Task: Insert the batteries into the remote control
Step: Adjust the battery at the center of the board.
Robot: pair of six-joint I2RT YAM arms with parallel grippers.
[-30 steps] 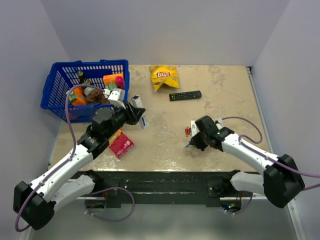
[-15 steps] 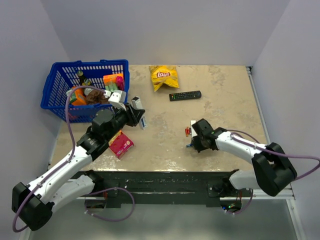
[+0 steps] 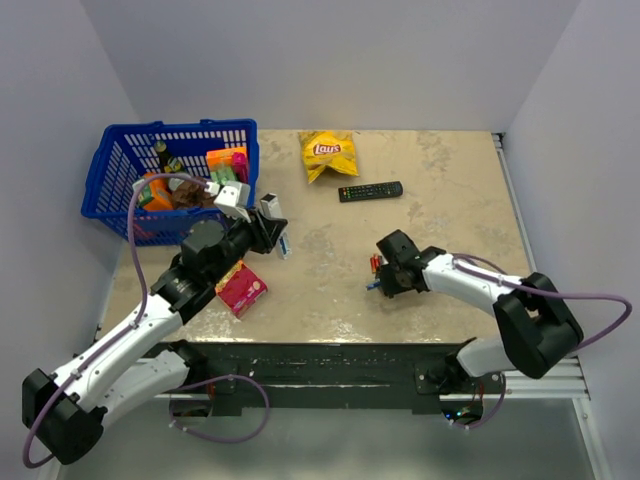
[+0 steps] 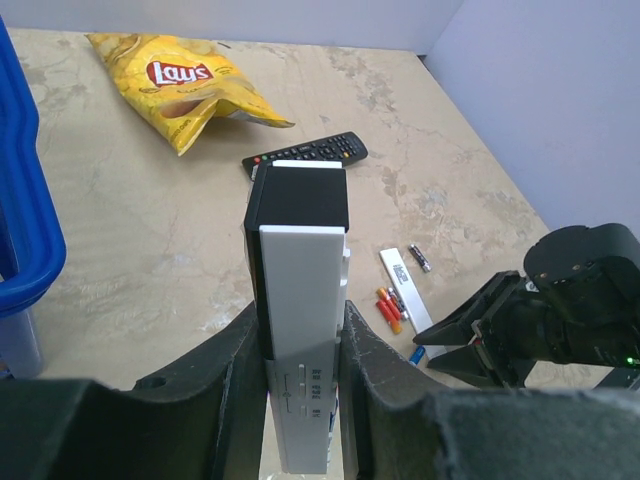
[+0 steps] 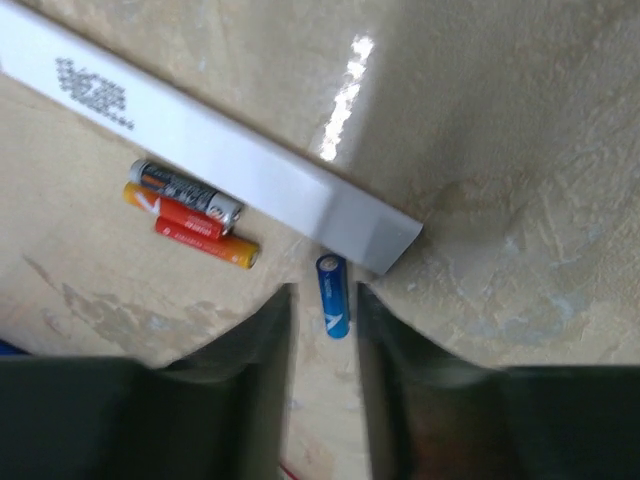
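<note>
1. Batteries lie on the table: a blue battery (image 5: 333, 295) sits low in the middle of the right wrist view, just off the corner of the white back strip (image 5: 230, 160). The red and orange batteries (image 5: 200, 235) lie together left of centre, beside the strip.
2. From where I stand, the right gripper (image 5: 323, 300) has its fingers parted a little, one on each side of the blue battery. Neither looks to be touching it.
3. Up off the table, the remote control (image 4: 300, 260) is clamped between the fingers of the left gripper (image 4: 298, 312), in the centre of the left wrist view, dark end pointing away.
4. The step in hand looks like picking up the blue battery. It lies lengthwise in the gap, so a slow, square close across its width should suit.
5. I'd keep it centred, since a round battery can roll. The right-hand finger must also miss the strip's corner.
6. I cannot tell which face of the remote control has the battery bay.
</note>
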